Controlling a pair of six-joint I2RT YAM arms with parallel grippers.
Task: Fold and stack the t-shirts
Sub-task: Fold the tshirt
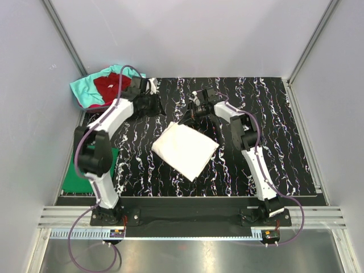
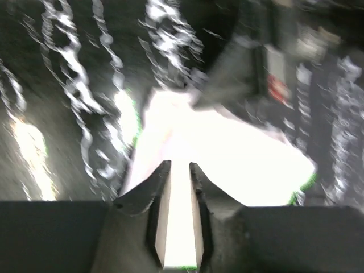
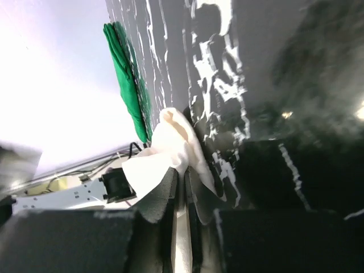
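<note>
While right gripper [image 3: 181,190] clamps its far edge, white t-shirt [image 1: 185,149] near slightly parted left gripper [image 2: 180,170].

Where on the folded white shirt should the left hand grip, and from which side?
The white shirt lies flat as a tilted rectangle; the right hand seems to pinch its far corner. So the left hand had best take the free left corner, coming low from the left, pinching all layers.
</note>
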